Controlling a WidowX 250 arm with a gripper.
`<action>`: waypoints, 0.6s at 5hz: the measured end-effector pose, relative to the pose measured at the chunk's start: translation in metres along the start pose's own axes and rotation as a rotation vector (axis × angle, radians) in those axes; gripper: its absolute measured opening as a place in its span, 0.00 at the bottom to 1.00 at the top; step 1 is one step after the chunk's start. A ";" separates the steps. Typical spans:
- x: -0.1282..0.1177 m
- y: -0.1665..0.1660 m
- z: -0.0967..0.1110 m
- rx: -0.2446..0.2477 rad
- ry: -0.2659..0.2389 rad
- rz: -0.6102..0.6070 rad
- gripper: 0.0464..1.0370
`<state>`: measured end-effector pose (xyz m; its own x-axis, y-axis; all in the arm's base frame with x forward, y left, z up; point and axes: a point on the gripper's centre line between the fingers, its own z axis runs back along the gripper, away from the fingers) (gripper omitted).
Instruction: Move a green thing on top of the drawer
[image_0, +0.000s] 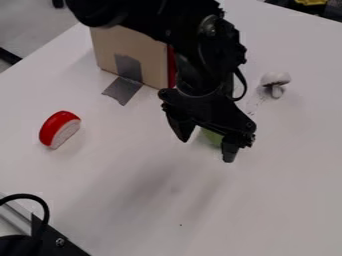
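Right, the black two-finger gripper (206, 143) hangs with fingers spread, camera-side of the beige, red-sided drawer (150, 65), a partly hidden green thing (212, 136) showing between them. Red-and-white half-round piece (59, 129) left of the drawer; white mushroom-shaped thing (275, 80) right.

Table (287, 200) smooth, faint sheen; drawer box (143, 50) matt, wood-like; tape (123, 90) silvery; red-rimmed piece (57, 127) at left glossy, plastic-looking; hand (206, 150) matt.

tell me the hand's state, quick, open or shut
Hand: open, with part of the green thing showing in its gap.
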<state>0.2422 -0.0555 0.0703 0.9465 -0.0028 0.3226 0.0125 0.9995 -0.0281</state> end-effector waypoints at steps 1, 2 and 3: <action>-0.004 0.002 -0.004 0.005 0.021 0.003 0.96; 0.009 0.006 -0.009 0.012 0.046 0.018 0.96; 0.028 0.016 -0.012 0.010 0.033 0.045 0.96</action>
<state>0.2723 -0.0402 0.0677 0.9562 0.0417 0.2898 -0.0336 0.9989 -0.0328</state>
